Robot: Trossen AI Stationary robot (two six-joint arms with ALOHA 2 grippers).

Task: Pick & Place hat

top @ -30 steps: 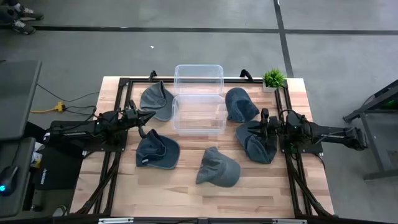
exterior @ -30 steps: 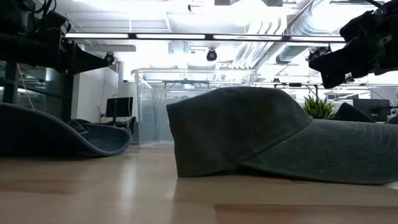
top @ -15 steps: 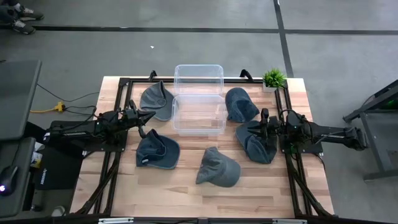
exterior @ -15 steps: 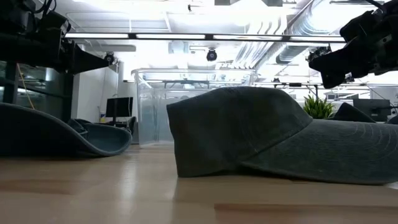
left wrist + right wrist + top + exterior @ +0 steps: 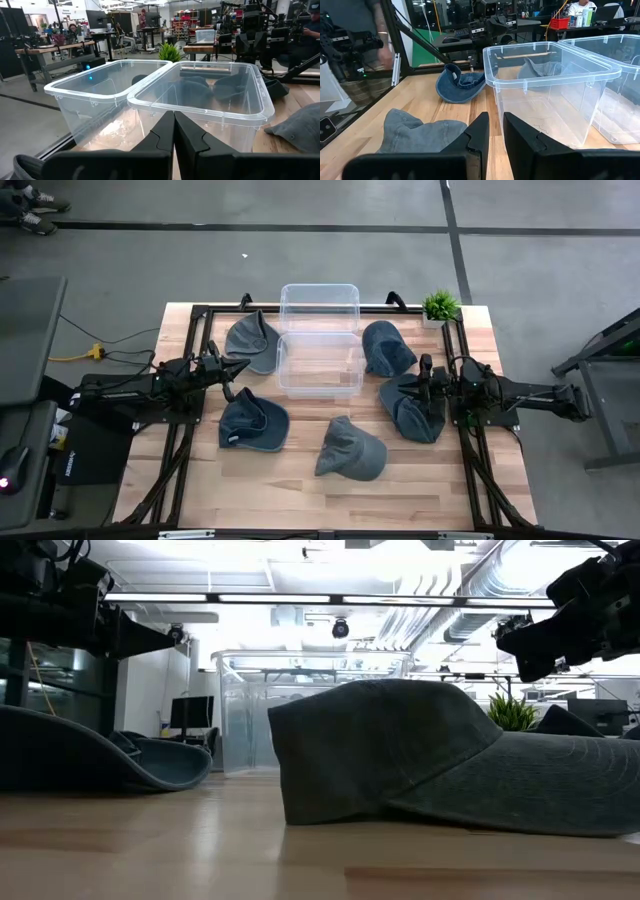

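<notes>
Nothing's picked yet: right tool (image 5: 424,386) hovers over a hat (image 5: 412,408) beside the bins (image 5: 319,350), barely parted and empty, needs to drop and grab.

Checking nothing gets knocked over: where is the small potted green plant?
In the high view the small potted green plant stands at the table's far right corner, just beyond the dark grey cap beside the clear plastic bins.

One camera is looking straight down over the clear bins (image 5: 320,350); another is peering level from desk (image 5: 200,850) height; both wrist cameras are facing those bins closely from opposite sides
</notes>
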